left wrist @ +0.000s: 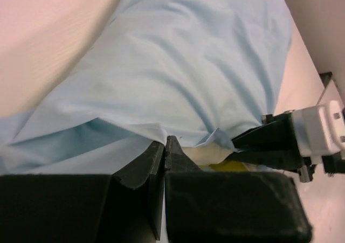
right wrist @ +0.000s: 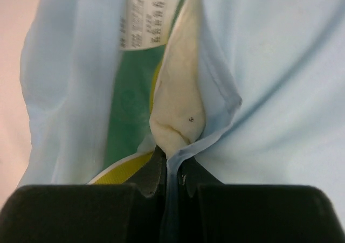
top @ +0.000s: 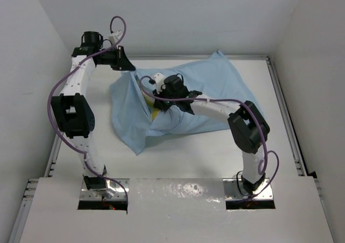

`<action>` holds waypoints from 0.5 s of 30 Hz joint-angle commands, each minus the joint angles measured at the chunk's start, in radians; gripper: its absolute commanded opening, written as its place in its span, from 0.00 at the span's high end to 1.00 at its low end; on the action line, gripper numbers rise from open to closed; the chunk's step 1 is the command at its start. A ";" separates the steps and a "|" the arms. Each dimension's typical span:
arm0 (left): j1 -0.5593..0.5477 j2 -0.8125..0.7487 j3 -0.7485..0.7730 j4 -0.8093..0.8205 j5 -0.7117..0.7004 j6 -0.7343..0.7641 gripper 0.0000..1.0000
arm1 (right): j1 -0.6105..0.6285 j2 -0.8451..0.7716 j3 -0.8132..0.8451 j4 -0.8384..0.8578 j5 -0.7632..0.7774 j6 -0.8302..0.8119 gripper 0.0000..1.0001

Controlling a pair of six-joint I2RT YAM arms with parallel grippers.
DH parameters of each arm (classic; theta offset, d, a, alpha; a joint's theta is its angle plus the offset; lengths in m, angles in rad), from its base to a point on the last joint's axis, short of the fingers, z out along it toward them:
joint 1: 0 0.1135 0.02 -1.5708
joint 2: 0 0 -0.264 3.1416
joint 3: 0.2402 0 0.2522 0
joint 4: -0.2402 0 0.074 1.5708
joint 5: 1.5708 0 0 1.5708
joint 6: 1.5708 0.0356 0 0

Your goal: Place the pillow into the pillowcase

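The light blue pillowcase [top: 215, 92] lies rumpled across the middle of the table, covering most of the pillow. A strip of the pillow's yellow trim [top: 154, 114] shows at the case's opening. My right gripper [top: 161, 102] is at that opening. In the right wrist view it [right wrist: 171, 157] is shut on the blue hem [right wrist: 215, 124], with the pillow's cream corner [right wrist: 178, 103] pressed at its tips. The pillow's green cover and a white tag [right wrist: 148, 22] show beyond. My left gripper [top: 129, 67] [left wrist: 164, 141] is shut on the pillowcase's edge [left wrist: 156, 130] at the far left corner.
The white table [top: 178, 157] is boxed in by white walls at the left, back and right. A metal rail [top: 284, 119] runs along its right edge. The right gripper's black body [left wrist: 280, 140] shows close by in the left wrist view.
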 commanded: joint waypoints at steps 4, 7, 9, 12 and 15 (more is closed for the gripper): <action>-0.069 -0.050 0.015 0.046 0.153 0.137 1.00 | 0.037 0.209 0.316 -0.130 -0.162 -0.012 1.00; -0.119 -0.059 0.046 -0.080 0.225 0.290 1.00 | 0.016 0.361 0.601 -0.081 -0.084 0.175 1.00; -0.135 -0.042 0.094 -0.264 0.236 0.399 1.00 | -0.030 0.409 0.632 0.017 0.080 0.428 1.00; -0.144 -0.032 0.110 -0.406 0.237 0.525 1.00 | -0.061 0.445 0.623 0.081 0.259 0.622 0.84; -0.118 0.001 0.143 -0.471 0.226 0.585 1.00 | -0.042 0.454 0.654 0.034 0.300 0.535 0.37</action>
